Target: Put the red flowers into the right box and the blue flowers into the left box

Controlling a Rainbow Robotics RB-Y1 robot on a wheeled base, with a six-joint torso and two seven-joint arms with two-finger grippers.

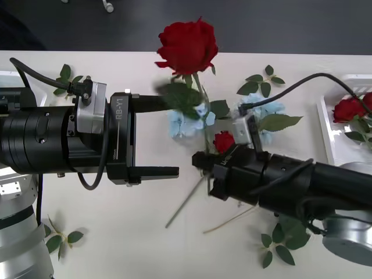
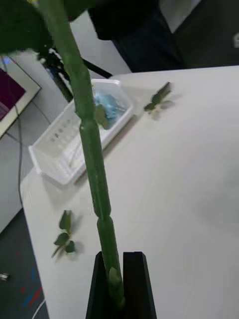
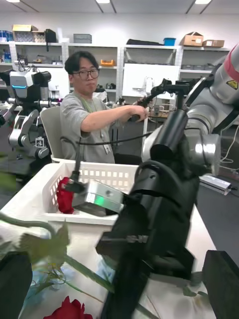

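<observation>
From the front we see the right gripper (image 1: 203,165) reaching in level over the table (image 1: 133,244), clamped on the stem of a red rose (image 1: 188,46) that stands upright, bloom high above the blue flowers (image 1: 189,122) lying on the table. The left gripper (image 1: 154,136) points toward that stem, its fingers spread, the upper one just beside the rose's leaves. A second rose bloom (image 1: 224,141) lies beside the right gripper. The right box (image 1: 328,136) (at the table's far right) holds red roses (image 1: 350,108).

The right wrist view shows us what the front cannot: the black fingers (image 2: 134,284) pinching the green stem (image 2: 89,144), and beyond it the left box (image 2: 64,149) with a blue flower (image 2: 110,105) inside.

From the left wrist we look across at the right arm (image 3: 164,209), with the right box (image 3: 99,179) behind it holding a red rose (image 3: 63,195).
</observation>
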